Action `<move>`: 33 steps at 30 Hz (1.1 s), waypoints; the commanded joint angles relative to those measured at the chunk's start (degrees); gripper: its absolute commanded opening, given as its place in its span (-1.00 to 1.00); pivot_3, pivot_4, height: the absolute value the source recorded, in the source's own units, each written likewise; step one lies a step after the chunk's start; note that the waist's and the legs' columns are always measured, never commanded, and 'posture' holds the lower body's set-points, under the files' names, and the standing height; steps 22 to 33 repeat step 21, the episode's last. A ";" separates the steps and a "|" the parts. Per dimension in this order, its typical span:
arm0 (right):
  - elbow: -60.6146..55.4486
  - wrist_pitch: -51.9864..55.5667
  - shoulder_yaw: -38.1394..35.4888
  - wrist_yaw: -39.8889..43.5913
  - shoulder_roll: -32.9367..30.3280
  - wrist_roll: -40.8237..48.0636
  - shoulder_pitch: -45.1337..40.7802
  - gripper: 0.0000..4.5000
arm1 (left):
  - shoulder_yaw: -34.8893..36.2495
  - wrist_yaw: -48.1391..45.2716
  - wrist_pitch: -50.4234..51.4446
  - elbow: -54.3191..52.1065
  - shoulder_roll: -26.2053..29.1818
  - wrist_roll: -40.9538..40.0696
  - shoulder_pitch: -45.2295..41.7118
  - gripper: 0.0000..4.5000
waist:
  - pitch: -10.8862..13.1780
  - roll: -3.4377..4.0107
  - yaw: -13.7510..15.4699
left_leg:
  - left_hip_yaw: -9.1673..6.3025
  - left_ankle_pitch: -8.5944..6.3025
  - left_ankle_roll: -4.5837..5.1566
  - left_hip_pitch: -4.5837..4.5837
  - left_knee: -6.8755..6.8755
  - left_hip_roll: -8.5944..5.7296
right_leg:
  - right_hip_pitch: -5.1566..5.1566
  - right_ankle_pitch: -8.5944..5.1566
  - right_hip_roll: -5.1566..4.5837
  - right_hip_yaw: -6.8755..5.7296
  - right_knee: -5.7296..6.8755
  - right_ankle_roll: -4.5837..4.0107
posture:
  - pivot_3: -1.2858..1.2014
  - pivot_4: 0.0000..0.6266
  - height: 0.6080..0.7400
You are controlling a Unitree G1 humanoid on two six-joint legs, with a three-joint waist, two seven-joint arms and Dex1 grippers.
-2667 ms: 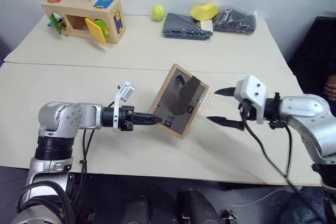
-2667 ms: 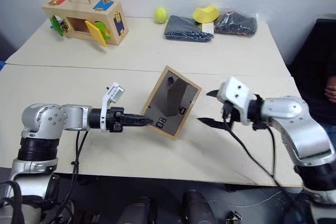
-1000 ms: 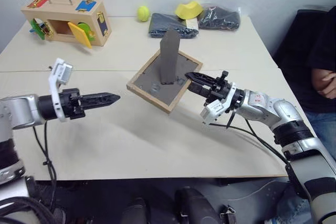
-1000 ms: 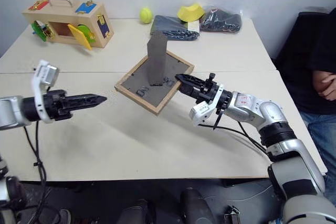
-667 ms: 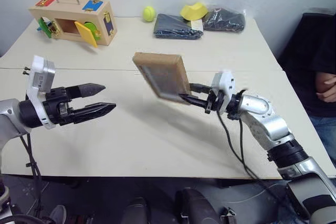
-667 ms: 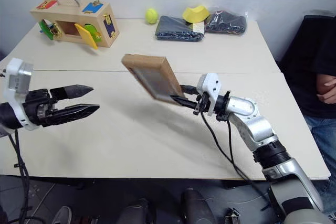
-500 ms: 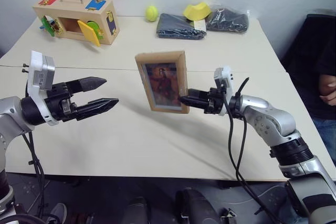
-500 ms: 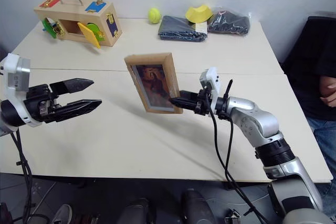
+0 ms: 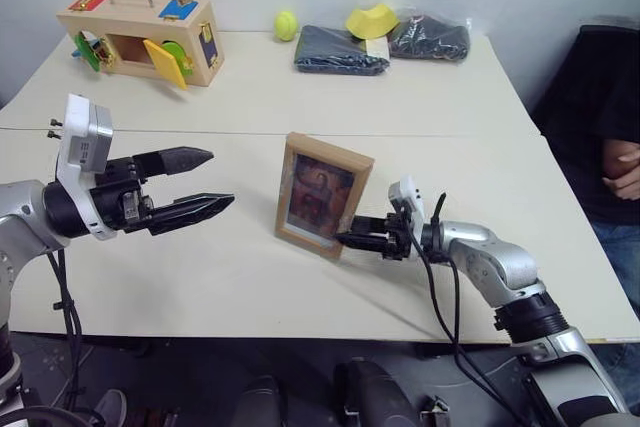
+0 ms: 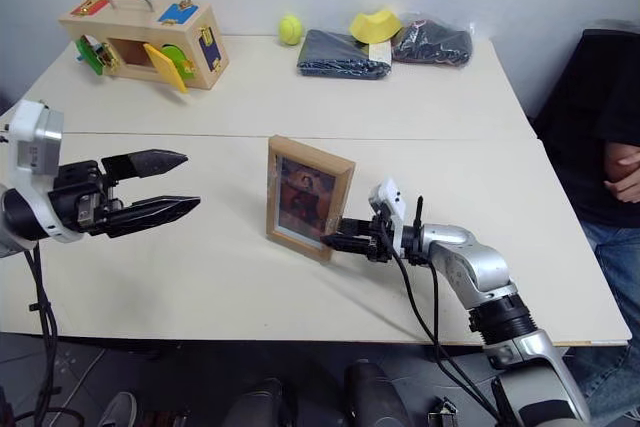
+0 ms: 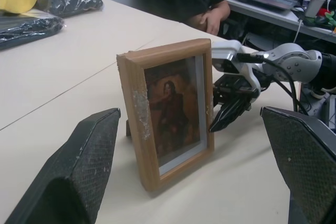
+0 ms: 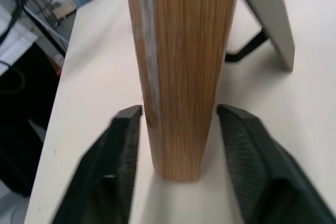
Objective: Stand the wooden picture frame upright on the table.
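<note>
I note the right gripper (image 10: pixel 340 240) straddling the standing wooden picture frame (image 10: pixel 305 196) with fingers parted off its edge, the left gripper (image 9: pixel 195 182) wide open and empty, and 1 risk: a sideways withdrawal could topple it on the table (image 9: pixel 250 287).

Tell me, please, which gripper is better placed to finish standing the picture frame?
Right. The right gripper sits at the wooden picture frame, fingers on both sides of its edge, and need only back away. The open left gripper hovers well off.

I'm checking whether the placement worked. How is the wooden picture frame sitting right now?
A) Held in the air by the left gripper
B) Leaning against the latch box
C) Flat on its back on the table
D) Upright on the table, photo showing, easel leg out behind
D: the wooden picture frame stands on the table, its easel leg out behind it.
</note>
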 commanded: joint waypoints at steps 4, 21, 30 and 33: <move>-5.18 -2.69 -1.87 3.85 -4.15 -5.10 1.18 0.99 | -2.02 -3.91 -1.93 2.08 2.79 0.24 0.16 1.00 | 0.02 0.04 0.13 | -0.01 0.00 0.00 -0.01 0.00 -0.01 | 0.00 0.00 -0.01 0.00 -0.03 0.00 | 0.03 -0.52 1.00; -21.23 15.70 -23.24 14.75 -26.75 13.89 1.84 0.99 | -6.83 -6.36 -14.34 7.76 2.29 8.99 -3.25 1.00 | 0.30 0.40 0.72 | 0.00 -0.19 0.34 0.02 -0.06 0.01 | 0.05 0.00 0.02 0.02 -0.13 0.00 | 0.03 -0.52 1.00; -21.23 15.70 -23.24 14.75 -26.75 13.89 1.84 0.99 | -6.83 -6.36 -14.34 7.76 2.29 8.99 -3.25 1.00 | 0.30 0.40 0.72 | 0.00 -0.19 0.34 0.02 -0.06 0.01 | 0.05 0.00 0.02 0.02 -0.13 0.00 | 0.03 -0.52 1.00; -21.23 15.70 -23.24 14.75 -26.75 13.89 1.84 0.99 | -6.83 -6.36 -14.34 7.76 2.29 8.99 -3.25 1.00 | 0.30 0.40 0.72 | 0.00 -0.19 0.34 0.02 -0.06 0.01 | 0.05 0.00 0.02 0.02 -0.13 0.00 | 0.03 -0.52 1.00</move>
